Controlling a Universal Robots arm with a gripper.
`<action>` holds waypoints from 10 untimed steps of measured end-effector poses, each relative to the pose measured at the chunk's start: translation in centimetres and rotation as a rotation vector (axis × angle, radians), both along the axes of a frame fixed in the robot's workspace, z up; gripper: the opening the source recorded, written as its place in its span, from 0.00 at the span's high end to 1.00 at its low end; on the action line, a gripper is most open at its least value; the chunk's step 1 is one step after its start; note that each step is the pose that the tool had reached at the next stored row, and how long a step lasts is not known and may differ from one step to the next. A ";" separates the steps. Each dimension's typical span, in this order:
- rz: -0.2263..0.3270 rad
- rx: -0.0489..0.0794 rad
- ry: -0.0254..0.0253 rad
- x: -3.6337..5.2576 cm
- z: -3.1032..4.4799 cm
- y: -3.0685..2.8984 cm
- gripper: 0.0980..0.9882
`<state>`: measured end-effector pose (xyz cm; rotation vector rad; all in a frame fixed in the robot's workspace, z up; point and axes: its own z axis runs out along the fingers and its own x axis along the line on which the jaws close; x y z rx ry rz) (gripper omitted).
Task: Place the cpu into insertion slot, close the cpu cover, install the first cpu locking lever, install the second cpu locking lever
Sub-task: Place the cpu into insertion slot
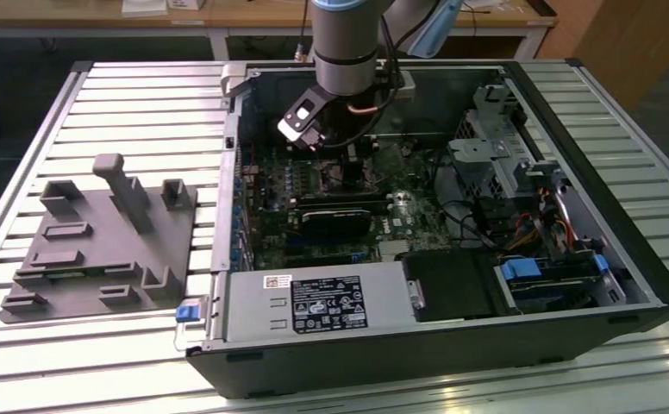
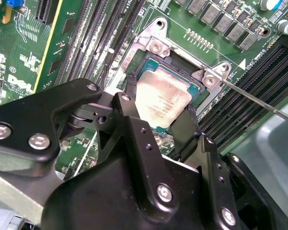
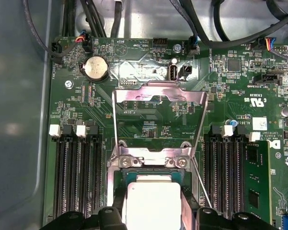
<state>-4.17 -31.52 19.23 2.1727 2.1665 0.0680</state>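
The cpu is a small square chip with a silvery-tan top. It lies in the insertion slot on the green board, between my two black fingers. My gripper is shut on its two opposite edges. The first wrist view shows the same grip: the cpu in my gripper, at the insertion slot. The cpu cover, a silvery frame, stands swung open beyond the slot. A thin wire locking lever is raised beside the slot, and a locking lever also angles away. In the exterior view my gripper reaches down into the computer case.
Long black memory slots flank the socket on both sides, with a green memory module beside them. Cables run along the case wall. The open case lies on a slatted table, with a grey fixture plate on the exterior view's left.
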 end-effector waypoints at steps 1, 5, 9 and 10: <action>0.000 0.000 0.0000 0.00 -0.03 0.00 0.51; 0.000 0.001 -0.0004 0.01 -0.08 0.01 0.51; 0.000 0.000 -0.0005 0.01 -0.09 0.01 0.51; 0.000 0.002 -0.0016 0.03 -0.13 0.03 0.51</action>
